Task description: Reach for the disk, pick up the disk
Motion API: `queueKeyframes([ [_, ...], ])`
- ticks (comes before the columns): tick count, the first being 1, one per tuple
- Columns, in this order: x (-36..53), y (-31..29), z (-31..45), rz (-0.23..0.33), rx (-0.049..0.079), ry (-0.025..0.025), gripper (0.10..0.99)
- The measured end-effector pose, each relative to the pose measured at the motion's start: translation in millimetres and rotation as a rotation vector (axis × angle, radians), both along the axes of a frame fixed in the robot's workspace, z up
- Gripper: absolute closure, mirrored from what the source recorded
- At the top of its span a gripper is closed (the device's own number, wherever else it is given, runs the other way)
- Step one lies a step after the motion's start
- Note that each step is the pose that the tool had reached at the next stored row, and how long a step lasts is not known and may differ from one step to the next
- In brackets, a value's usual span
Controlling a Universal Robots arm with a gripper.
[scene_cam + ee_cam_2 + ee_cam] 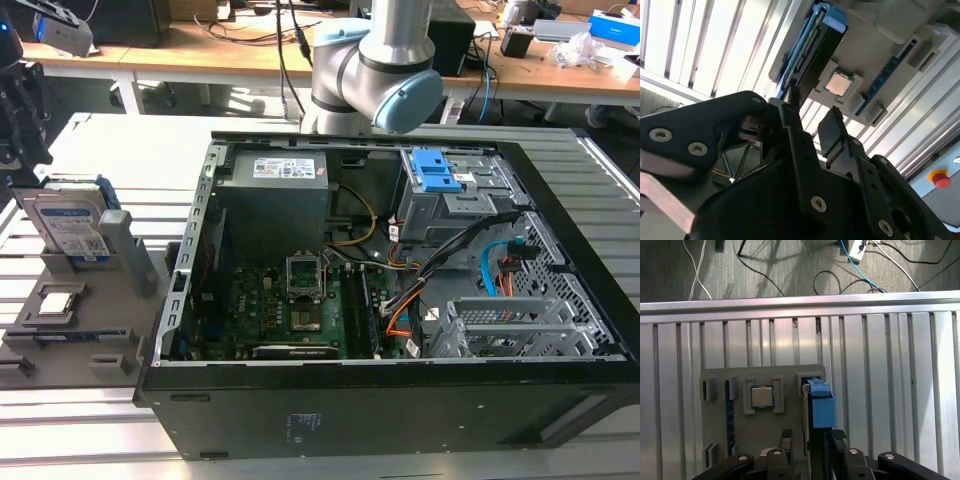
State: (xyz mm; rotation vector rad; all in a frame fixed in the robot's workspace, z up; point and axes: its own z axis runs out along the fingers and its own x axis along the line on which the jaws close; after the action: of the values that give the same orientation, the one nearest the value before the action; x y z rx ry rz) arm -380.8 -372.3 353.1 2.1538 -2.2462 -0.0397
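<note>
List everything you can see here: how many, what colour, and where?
Disk, a silver-grey rectangular metal hard drive with blue bracket: 1, upright in a tray slot.
Small square silver chip: 1, flat in a tray recess.
Grey moulded tray: 1, on the table, at the exterior view's left.
Open computer case: 1, black, beside the tray.
Power supply box: 1, grey, inside the case.
Slatted metal table: 1, silver, under everything.
Robot arm: 1, grey with light-blue cap, beyond the case.
Gripper: 1, black, open, over the disk.
</note>
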Motion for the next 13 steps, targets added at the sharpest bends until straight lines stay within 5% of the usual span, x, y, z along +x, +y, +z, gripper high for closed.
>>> queueKeyframes([
  [13, 0.0, 0.0, -9.6, 0.0, -0.003, 0.0, 0.659],
])
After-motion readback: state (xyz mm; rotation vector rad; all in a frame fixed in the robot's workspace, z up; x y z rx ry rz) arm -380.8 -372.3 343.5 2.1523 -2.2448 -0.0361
